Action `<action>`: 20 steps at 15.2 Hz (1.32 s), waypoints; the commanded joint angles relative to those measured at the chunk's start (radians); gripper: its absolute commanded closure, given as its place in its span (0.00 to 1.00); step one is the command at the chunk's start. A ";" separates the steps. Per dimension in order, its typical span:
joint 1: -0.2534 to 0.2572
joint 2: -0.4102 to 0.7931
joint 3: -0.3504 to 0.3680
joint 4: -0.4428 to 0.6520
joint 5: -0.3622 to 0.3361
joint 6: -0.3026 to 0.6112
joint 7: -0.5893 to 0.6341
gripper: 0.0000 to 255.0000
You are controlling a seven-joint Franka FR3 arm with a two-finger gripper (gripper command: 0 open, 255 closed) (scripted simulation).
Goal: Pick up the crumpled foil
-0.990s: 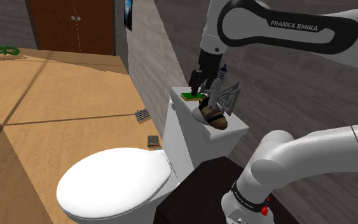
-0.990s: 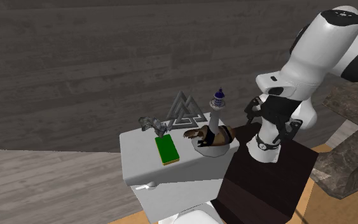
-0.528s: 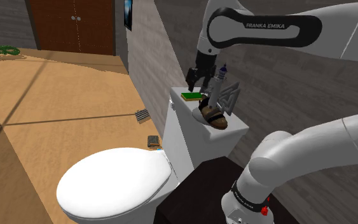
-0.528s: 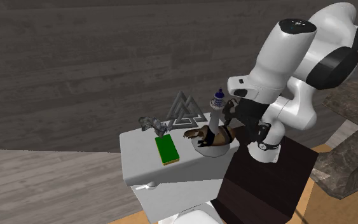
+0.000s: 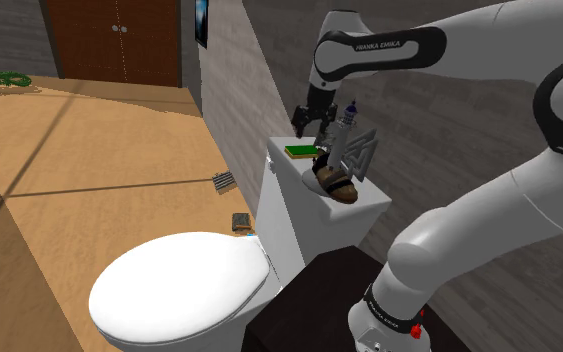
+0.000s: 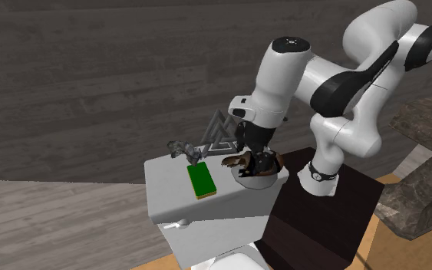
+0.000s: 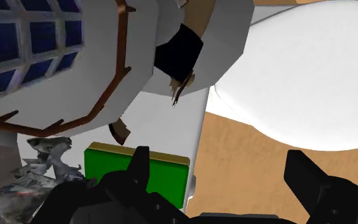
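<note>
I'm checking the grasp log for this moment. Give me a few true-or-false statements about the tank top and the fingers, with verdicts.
1. The fingers stand apart and clasp nothing. True.
2. The crumpled foil lies on the floor. False: it lies on the tank top, beside the green block.
3. The green block lies flat on the tank top. True.
4. The toilet lid is raised. False: it is down.
</note>
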 commanded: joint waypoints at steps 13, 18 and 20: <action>-0.119 0.377 -0.162 0.275 0.054 0.148 -0.006 0.00; -0.130 0.417 -0.175 0.271 0.067 0.195 -0.008 0.00; -0.131 0.424 -0.175 0.251 0.068 0.221 -0.008 0.00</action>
